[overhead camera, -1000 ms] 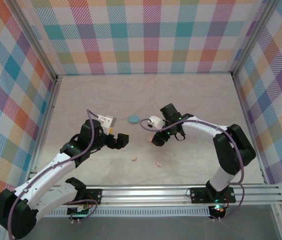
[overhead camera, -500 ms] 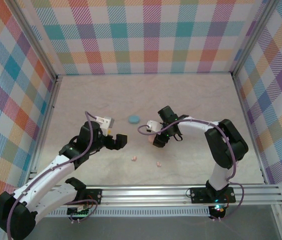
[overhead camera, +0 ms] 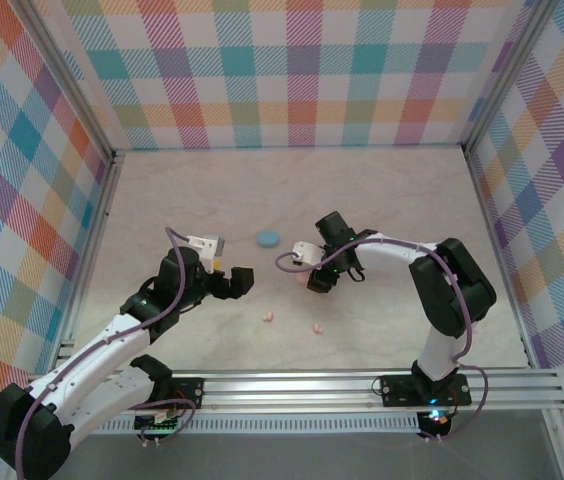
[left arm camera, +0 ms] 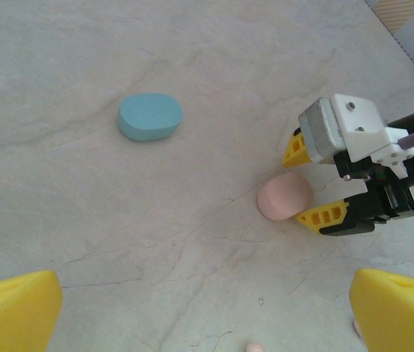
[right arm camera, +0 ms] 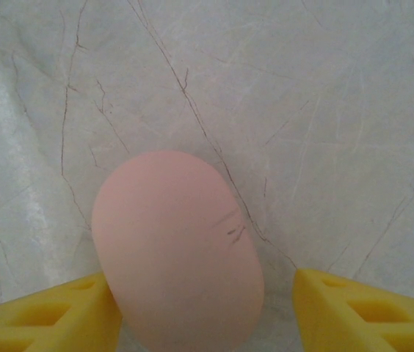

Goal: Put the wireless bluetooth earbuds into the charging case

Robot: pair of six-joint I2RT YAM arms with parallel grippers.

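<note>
The right gripper [left arm camera: 297,183] is standing open around the pink case [right arm camera: 174,249], with one yellow finger on each side of it. In the right wrist view, the yellow finger [right arm camera: 67,308] on the left of the picture is touching the case. The one on the right of the picture is sitting a little way off, and a strip of bare table [right arm camera: 324,110] is showing in the gap. The pink case is lying flat on the table, showing its smooth round top.

The left gripper [overhead camera: 240,283] is hanging wide open and holding nothing. It is pointing toward the right gripper, near it but not touching.

One pink earbud [overhead camera: 269,317] is lying on the table, closer to the arm bases than both grippers. The second pink earbud [overhead camera: 315,328] is lying near it, a bit more to the right. Nothing is touching them.

The blue case [overhead camera: 267,238] is lying farther back on the table, well apart from the pink case.
</note>
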